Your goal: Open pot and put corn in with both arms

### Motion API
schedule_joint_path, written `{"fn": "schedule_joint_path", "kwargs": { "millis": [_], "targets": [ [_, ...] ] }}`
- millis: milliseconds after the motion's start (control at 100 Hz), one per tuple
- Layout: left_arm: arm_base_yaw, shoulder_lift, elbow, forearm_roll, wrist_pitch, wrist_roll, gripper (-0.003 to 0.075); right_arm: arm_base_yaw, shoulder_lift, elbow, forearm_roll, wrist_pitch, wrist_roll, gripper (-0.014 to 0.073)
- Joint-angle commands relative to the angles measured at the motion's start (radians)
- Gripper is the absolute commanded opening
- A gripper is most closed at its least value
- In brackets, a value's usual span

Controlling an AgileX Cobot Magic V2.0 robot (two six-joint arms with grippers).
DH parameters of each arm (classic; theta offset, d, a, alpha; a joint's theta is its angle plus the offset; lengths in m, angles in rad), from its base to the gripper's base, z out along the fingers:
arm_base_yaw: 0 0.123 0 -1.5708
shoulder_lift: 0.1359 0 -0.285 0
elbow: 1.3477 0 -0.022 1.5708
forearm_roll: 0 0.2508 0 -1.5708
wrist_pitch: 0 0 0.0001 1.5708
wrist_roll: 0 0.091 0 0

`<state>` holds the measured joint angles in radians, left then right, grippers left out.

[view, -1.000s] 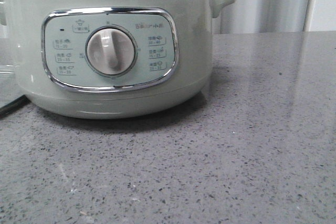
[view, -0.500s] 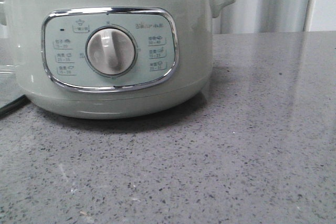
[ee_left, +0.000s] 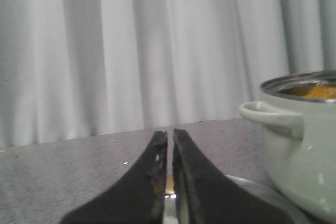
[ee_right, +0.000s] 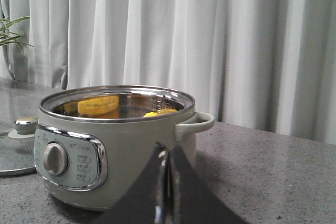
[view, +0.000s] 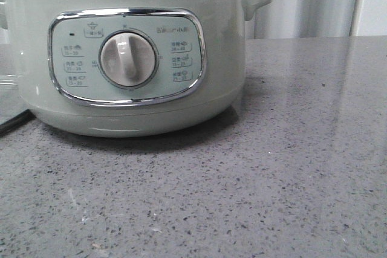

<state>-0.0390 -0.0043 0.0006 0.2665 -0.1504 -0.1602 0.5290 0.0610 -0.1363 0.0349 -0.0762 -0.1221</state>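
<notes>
On the grey table the pot stands open, its glass lid lying beside it, the corn inside. Both the left gripper and right gripper are closed and empty. A careless retreat could knock the lid.

The front view sits low on the table, close to the pot at its 11 o'clock. Both wrist views look level across the tabletop (curtain behind), sharing that pot.
</notes>
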Motion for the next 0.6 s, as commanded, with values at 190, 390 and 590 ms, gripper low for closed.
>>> {"fn": "schedule_joint_path", "kwargs": {
  "millis": [190,390,590],
  "targets": [
    [-0.005,-0.034,0.009,-0.256,0.217,0.212,-0.002,0.0,0.011,-0.025,-0.008,-0.083,-0.009,-0.0074],
    [-0.005,-0.034,0.009,-0.258,0.413,0.196,-0.002,0.0,0.011,-0.025,-0.008,-0.083,-0.009,-0.0074],
    [-0.005,-0.034,0.009,-0.256,0.446,0.185,-0.002,0.0,0.011,-0.025,-0.008,-0.083,-0.009,-0.0074]
  ]
}}
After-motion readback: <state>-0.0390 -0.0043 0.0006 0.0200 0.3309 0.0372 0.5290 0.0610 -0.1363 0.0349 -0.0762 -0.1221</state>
